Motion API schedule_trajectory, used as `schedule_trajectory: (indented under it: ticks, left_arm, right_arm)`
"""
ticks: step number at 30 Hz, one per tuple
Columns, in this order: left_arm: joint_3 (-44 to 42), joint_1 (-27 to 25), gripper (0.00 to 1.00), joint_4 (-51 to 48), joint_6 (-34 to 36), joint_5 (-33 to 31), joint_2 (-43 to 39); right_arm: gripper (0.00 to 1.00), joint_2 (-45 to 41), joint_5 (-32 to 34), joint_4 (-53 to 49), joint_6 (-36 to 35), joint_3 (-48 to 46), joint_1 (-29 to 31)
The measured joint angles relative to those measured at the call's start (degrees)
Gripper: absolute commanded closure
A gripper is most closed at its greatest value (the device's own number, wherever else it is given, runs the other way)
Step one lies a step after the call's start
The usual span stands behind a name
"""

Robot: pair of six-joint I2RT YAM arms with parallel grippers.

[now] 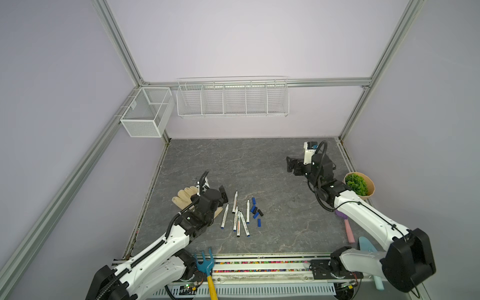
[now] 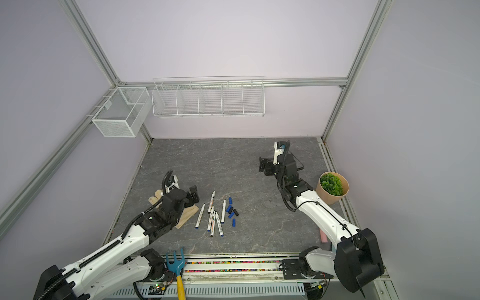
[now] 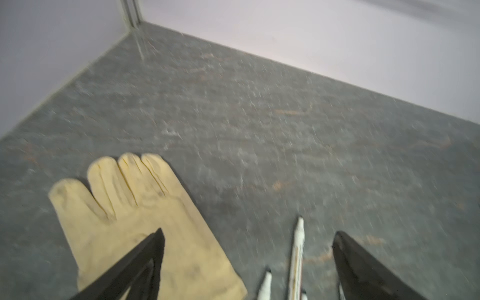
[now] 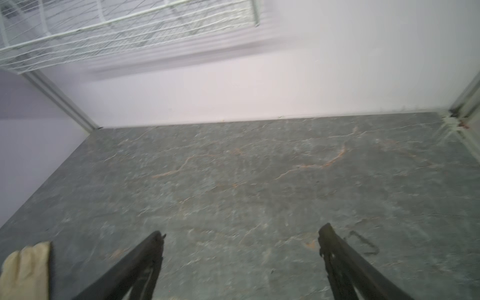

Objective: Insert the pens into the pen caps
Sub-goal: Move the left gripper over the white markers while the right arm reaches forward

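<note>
Left pincer (image 3: 248, 232) is hovering open and empty beside the pens (image 1: 236, 220), since I'm aiming for one first; right pincer (image 4: 241, 230) is hanging open, well apart from the pen caps (image 1: 255, 210).

The left gripper (image 3: 249, 232) hangs low over a grey, veined tabletop (image 3: 259, 124), its two black fingers (image 3: 145, 259) spread wide with nothing clamped between them. One finger crosses above a pale yellow glove (image 3: 135, 215) that lies flat, fingers pointing toward the far wall (image 3: 311, 39). In the gap between the gripper's fingers, beside the glove, lie white pens (image 3: 297, 249), uncapped tips aimed the same way; three show. A metal frame post (image 3: 132, 13) marks the far corner. The whole scene is slightly blurred.
</note>
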Motion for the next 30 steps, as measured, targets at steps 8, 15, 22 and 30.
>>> schedule_trajectory:
  ticks: [8, 15, 22, 30]
  left_arm:
    - [-2.7, -8.3, 0.0, -10.3, -8.7, 3.7, -1.9]
    - [0.4, -9.6, 0.0, -14.1, -10.4, 6.4, 5.7]
    - [1.4, -12.4, 0.06, -15.3, -13.2, 8.1, 10.7]
    - [1.5, -13.9, 0.18, -16.0, -15.7, 8.0, 15.8]
  right_arm:
    - [0.05, 2.8, 1.7, -6.3, 0.0, 1.6, 10.5]
    - [0.06, 3.8, 2.1, -8.8, -1.0, 3.0, 10.8]
    - [0.06, 4.2, 2.7, -9.5, -1.8, 4.4, 10.8]
    - [0.07, 4.6, 2.8, -10.3, -1.8, 4.4, 10.8]
